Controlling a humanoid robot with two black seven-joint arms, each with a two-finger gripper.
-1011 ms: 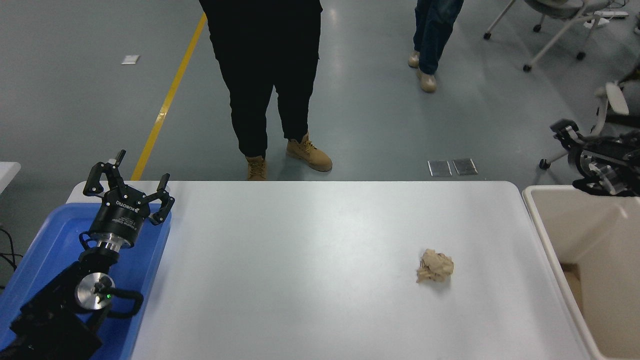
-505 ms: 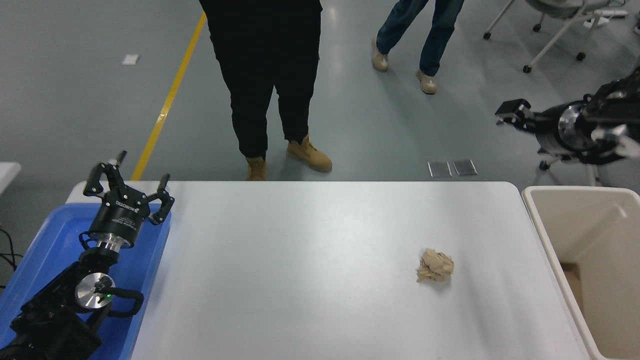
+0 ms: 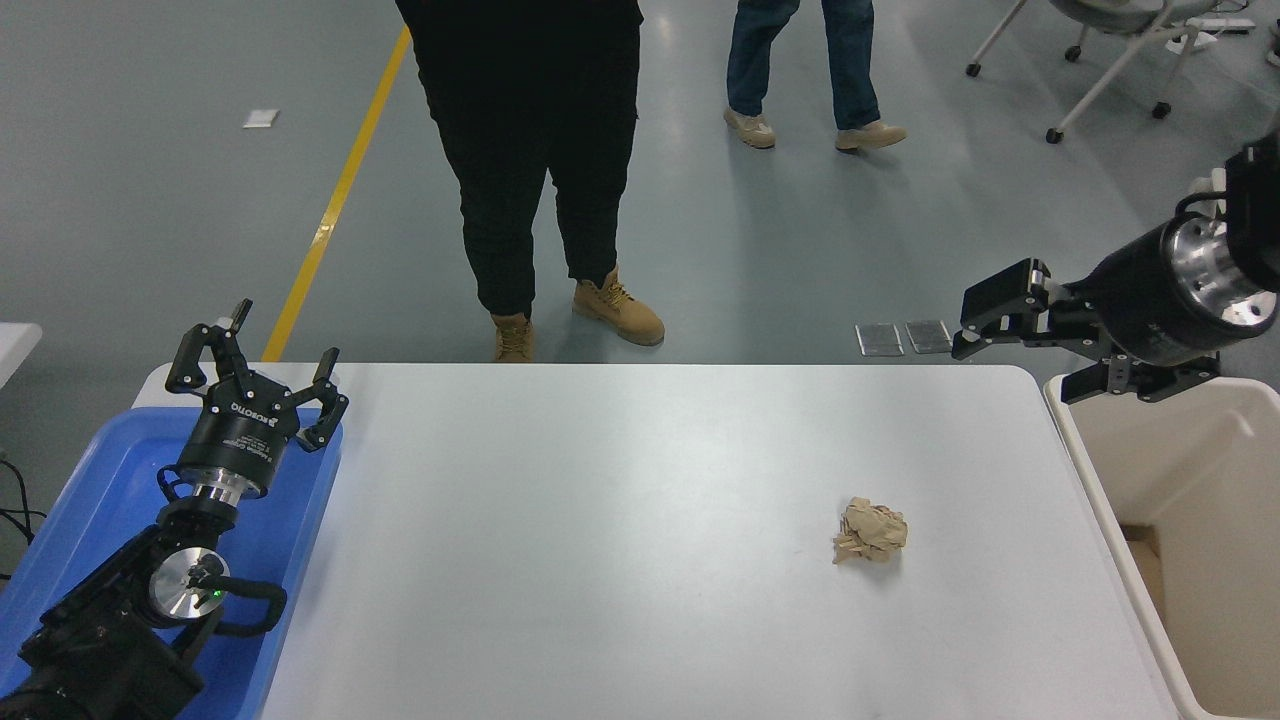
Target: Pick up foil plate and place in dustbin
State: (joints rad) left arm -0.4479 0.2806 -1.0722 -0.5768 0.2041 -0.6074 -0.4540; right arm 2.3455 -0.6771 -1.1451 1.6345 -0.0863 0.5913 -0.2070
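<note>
The foil plate is not in view. The beige dustbin (image 3: 1185, 470) stands at the table's right edge, its deep inside mostly plain, with something brown low against its left wall. My right gripper (image 3: 1015, 368) comes in from the right edge. It hangs open and empty above the table's far right corner, just left of the dustbin's far rim. My left gripper (image 3: 257, 372) is parked open over the blue tray at the lower left.
A crumpled tan paper ball (image 3: 870, 532) lies on the white table (image 3: 600, 520), right of centre. A blue plastic tray (image 3: 100, 480) sits at the left. A person in black trousers (image 3: 540, 160) stands at the far edge. Another person (image 3: 800, 70) walks behind.
My right arm has lifted from the dustbin's far rim and swung left, its gripper now pointing over the table's far right corner. The person at the back walked left.
</note>
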